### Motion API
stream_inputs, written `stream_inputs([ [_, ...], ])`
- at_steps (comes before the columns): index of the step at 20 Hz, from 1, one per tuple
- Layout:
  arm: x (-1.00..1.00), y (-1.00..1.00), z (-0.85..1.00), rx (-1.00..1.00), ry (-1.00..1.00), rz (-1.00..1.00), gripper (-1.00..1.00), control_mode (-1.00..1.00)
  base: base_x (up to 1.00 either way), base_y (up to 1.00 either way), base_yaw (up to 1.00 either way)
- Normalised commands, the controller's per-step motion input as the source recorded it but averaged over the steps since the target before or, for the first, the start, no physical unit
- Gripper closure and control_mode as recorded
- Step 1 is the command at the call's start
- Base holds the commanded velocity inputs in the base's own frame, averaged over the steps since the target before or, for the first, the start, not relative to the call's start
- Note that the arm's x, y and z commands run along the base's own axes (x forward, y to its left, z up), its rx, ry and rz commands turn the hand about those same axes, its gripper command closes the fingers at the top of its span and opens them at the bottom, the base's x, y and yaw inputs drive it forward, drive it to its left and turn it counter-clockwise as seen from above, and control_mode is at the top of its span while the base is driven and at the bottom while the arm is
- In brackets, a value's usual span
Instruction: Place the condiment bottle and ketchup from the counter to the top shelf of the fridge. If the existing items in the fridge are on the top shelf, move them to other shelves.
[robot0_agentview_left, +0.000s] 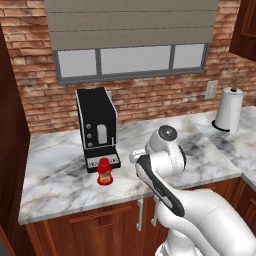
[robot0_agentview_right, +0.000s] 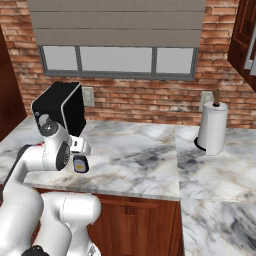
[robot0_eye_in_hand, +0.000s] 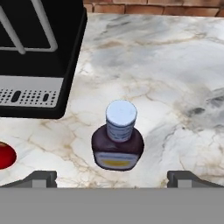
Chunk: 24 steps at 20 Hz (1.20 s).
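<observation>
Red brick wall (robot0_agentview_left: 150, 102) and a shaded window (robot0_agentview_left: 131, 61) back a grey-white veined marble worktop (robot0_agentview_left: 60, 175) set over reddish-brown wooden cabinets. On the worktop stands a black coffee machine (robot0_agentview_left: 97, 127), and just in front of its base sits the ketchup (robot0_agentview_left: 104, 171), a small bright red bottle, upright. To the right of the ketchup, out on bare marble, stands the condiment bottle (robot0_eye_in_hand: 117, 140), dark and rounded with a pale cap and a yellow band on its label; from the right base view it peeks out beside the arm's wrist. The white arm bends over this spot, and its end effector (robot0_eye_in_hand: 112, 177) hangs above the condiment bottle with both fingertips (robot0_eye_in_hand: 40, 178) spread wide apart, holding nothing. Farther right, a white paper towel roll (robot0_agentview_right: 212, 128) stands upright near the wall.
</observation>
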Motion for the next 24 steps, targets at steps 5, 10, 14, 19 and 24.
stream_inputs([
  [5, 0.2, 0.0, -0.11, 0.0, 0.0, -0.01, -1.0, -1.0, 0.0, 0.0, 0.0],
  [10, 0.18, 0.0, -0.11, 0.0, 0.0, -0.01, -1.0, -1.0, 0.0, 0.0, 0.0],
  [14, 0.19, 0.0, -0.12, 0.0, 0.0, -0.01, -1.0, -1.0, 0.0, 0.0, 0.0],
  [19, 0.19, 0.0, -0.11, 0.0, 0.0, -0.01, -1.0, -1.0, 0.0, 0.0, 0.0],
  [24, 0.16, 0.0, -0.09, 0.0, 0.0, -0.01, -1.0, -1.0, 0.0, 0.0, 0.0],
])
